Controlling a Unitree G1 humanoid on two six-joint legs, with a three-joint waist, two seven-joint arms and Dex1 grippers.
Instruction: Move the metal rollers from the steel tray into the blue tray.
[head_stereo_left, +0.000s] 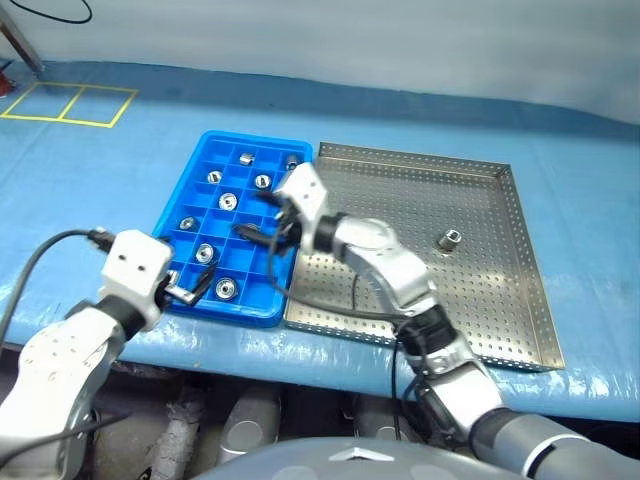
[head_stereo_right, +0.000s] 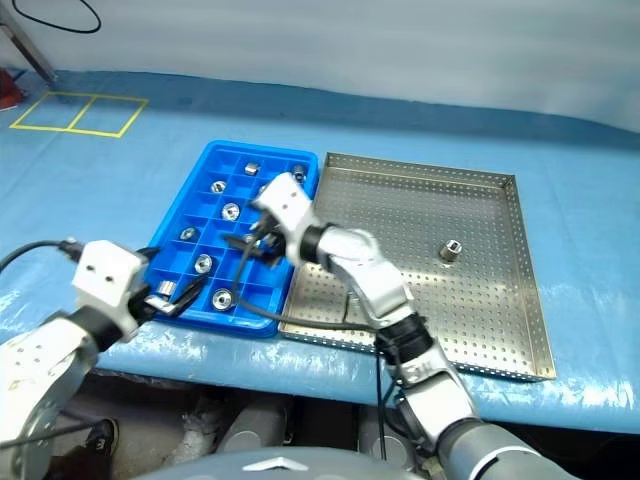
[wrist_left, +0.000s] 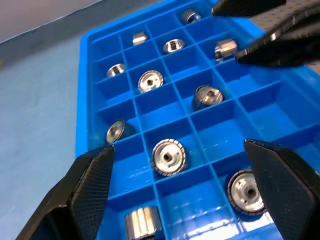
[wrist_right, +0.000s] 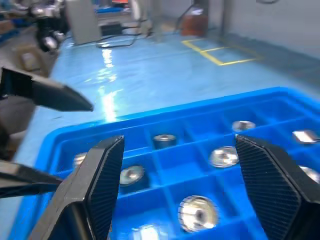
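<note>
Left hand sits at the near-left corner of the blue tray, fingers spread wide, nothing between them. Its wrist view looks at a slant across the grid: metal rollers sit 1 per cell, most on end with the bore facing up, a few tipped on their side

I count roughly 9 rollers in the blue tray from the head camera, filled cells scattered over the grid with bare cells between them

Right hand hovers over the middle of the blue tray, reaching in from the steel tray side, wrist about level. Fingers parted with nothing held in its wrist view; the cells below it hold rollers. I read that as a drop just made, but that's my judgement

Steel tray lies just right of the blue tray, rims touching or close to it. 1 roller left, standing on end in the right half, well apart from both hands

Key relation for the next move: that last roller lies to the right of the right hand, across most of the perforated sheet, and the right arm is clearly the nearer 1. Left hand is on the far side of the blue tray, no use for it. Roller axis is vertical, so I'd come down from above and pinch across the round side. Small and shiny, so it could roll away if nudged off centre
</note>
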